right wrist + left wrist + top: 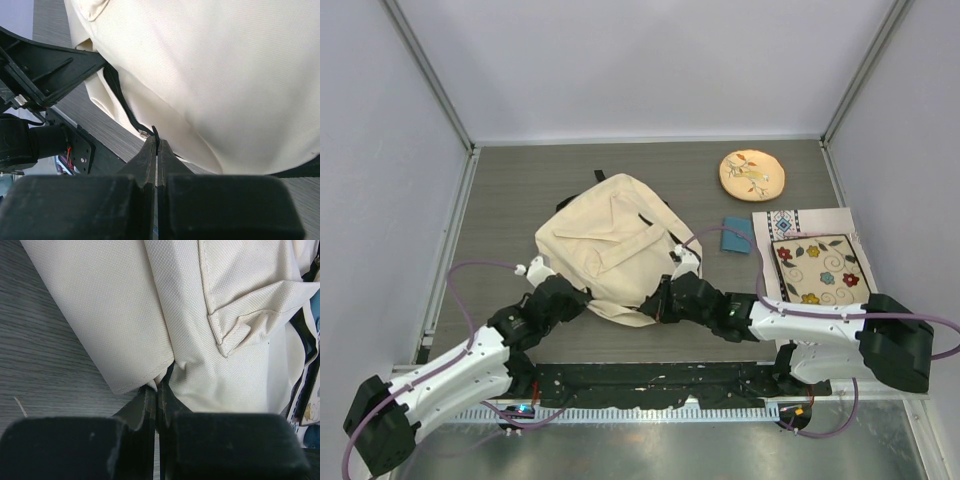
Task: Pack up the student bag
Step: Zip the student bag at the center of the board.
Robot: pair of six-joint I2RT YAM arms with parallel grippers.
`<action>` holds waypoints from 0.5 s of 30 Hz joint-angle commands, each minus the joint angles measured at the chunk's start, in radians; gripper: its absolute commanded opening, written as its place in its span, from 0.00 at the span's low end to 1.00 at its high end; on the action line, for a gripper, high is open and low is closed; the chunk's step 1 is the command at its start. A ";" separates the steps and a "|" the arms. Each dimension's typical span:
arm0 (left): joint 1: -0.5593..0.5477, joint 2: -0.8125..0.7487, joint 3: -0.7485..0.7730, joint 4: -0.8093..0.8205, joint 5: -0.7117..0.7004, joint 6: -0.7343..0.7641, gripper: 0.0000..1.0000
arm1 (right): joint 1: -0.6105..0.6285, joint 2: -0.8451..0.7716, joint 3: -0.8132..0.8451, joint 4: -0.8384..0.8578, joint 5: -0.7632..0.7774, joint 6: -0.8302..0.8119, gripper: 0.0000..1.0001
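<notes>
The student bag (610,240), cream fabric with thin black straps, lies flat in the middle of the table. My left gripper (578,297) is at its near left edge. In the left wrist view the jaws (159,386) are shut, pinching a fold of the bag's cream fabric (165,376). My right gripper (662,300) is at the bag's near right edge. In the right wrist view its jaws (156,139) are shut on a small black zipper pull tab (155,131) at the end of the black zipper line (122,107). The bag (225,75) bulges just above.
A round tan embroidered disc (752,174) lies at the back right. A small teal item (737,235) sits right of the bag. A floral mat (820,268) rests on a white patterned sheet (800,222) at the right. Grey walls enclose the table.
</notes>
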 commanded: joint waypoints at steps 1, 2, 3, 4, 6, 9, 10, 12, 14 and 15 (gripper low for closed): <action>0.028 -0.020 0.049 -0.072 -0.083 0.059 0.00 | 0.003 -0.051 -0.029 -0.043 0.061 -0.002 0.01; 0.031 -0.021 0.054 -0.079 -0.081 0.064 0.00 | 0.003 -0.057 -0.035 -0.045 0.061 0.000 0.01; 0.032 -0.024 0.059 -0.080 -0.078 0.079 0.00 | 0.003 -0.062 -0.039 -0.043 0.061 0.004 0.01; 0.031 -0.024 0.063 -0.082 -0.073 0.090 0.00 | 0.003 -0.063 -0.042 -0.040 0.061 0.006 0.01; 0.032 -0.029 0.080 -0.083 -0.050 0.114 0.22 | 0.003 -0.062 -0.045 -0.023 0.059 0.012 0.01; 0.032 -0.041 0.117 -0.086 0.012 0.205 0.57 | 0.003 -0.048 -0.037 0.000 0.058 0.017 0.01; 0.032 -0.046 0.128 -0.094 0.025 0.254 0.65 | 0.003 -0.037 -0.031 0.004 0.054 0.017 0.01; 0.031 -0.057 0.169 -0.131 0.063 0.308 0.77 | 0.003 -0.025 -0.023 0.021 0.050 0.017 0.01; 0.031 -0.066 0.216 -0.184 0.083 0.390 0.83 | 0.003 -0.008 -0.013 0.034 0.042 0.018 0.01; 0.032 -0.066 0.232 -0.203 0.109 0.415 0.84 | 0.005 -0.003 -0.011 0.041 0.039 0.018 0.01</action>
